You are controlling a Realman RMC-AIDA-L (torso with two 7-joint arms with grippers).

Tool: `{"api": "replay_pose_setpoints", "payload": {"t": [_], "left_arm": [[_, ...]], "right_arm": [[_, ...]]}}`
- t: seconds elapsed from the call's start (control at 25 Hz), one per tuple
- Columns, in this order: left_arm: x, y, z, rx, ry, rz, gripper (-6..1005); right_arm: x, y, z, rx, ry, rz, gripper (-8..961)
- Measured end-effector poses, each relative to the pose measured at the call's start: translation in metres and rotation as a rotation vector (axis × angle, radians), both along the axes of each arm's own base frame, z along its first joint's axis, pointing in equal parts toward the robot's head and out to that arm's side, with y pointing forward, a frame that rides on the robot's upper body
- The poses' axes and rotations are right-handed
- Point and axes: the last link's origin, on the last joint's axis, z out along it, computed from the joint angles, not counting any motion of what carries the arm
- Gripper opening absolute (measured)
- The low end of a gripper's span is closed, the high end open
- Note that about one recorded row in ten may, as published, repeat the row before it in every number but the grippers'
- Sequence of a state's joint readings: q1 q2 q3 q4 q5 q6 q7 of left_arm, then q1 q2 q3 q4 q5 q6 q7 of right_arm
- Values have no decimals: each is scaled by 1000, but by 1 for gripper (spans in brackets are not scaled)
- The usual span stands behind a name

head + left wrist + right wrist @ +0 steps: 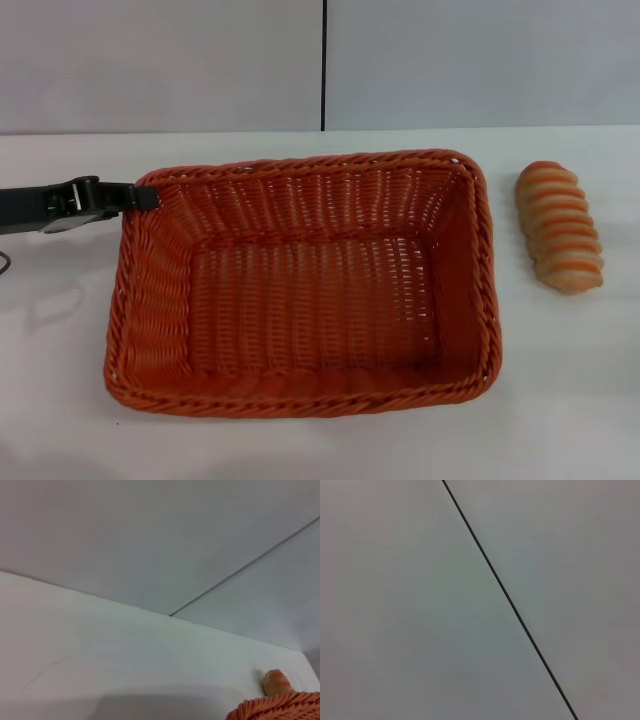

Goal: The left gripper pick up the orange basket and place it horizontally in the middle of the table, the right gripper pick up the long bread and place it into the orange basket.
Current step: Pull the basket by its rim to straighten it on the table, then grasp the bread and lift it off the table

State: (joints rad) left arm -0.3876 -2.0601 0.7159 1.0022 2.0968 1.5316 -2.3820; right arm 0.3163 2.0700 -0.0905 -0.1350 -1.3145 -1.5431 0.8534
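The orange basket point(300, 285) lies flat on the white table point(560, 400), long side across, in the middle of the head view. My left gripper point(145, 197) reaches in from the left and touches the braided rim at the basket's far left corner. The left wrist view shows only a bit of the basket rim point(280, 707) and the end of the long bread point(276, 681) beyond it. The long bread point(560, 226) lies ridged side up on the table, just right of the basket and apart from it. The right gripper is out of view.
A light grey wall point(200, 60) with a dark vertical seam point(324, 60) rises behind the table. The right wrist view shows only that wall and its seam point(510, 602). Bare tabletop lies in front of the basket and right of the bread.
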Motion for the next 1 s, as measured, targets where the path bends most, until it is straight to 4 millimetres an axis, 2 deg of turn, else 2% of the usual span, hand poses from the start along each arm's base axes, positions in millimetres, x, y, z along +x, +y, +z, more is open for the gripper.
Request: {"api": "replay_pose_setpoints", "payload": {"t": [0.12, 0.28, 0.6, 0.64, 0.68, 0.72, 0.76, 0.84, 0.88, 0.92, 0.96, 1.0], "left_arm": [[-3, -1, -2, 1, -11, 14, 204], [-5, 0, -1, 7, -8, 17, 378], [-7, 0, 3, 26, 9, -7, 550], [-9, 1, 12, 73, 15, -37, 571], [-9, 1, 12, 73, 15, -37, 593], [-9, 3, 25, 160, 2, -93, 614], [-9, 3, 25, 160, 2, -93, 635], [-6, 3, 43, 356, -40, -222, 678], [-6, 3, 43, 356, -40, -222, 699], [-7, 2, 45, 408, -56, -249, 721], [-10, -2, 49, 540, -106, -305, 742], [-10, -2, 49, 540, -106, -305, 742]], "right_arm": [[0, 0, 0, 0, 1, 0, 652], [1, -1, 0, -1, 5, -3, 652], [0, -2, 0, -25, 0, 14, 652], [-3, 1, 2, -74, -18, 50, 653], [-3, 1, 2, -74, -18, 50, 653], [-6, 5, 8, -148, -38, 97, 653], [-6, 5, 8, -148, -38, 97, 653], [-14, 15, 27, -305, -69, 184, 653], [-14, 15, 27, -305, -69, 184, 653], [-21, 21, 40, -412, -82, 223, 653], [-25, 26, 48, -479, -91, 234, 653], [-25, 26, 48, -479, -91, 234, 653]]}}
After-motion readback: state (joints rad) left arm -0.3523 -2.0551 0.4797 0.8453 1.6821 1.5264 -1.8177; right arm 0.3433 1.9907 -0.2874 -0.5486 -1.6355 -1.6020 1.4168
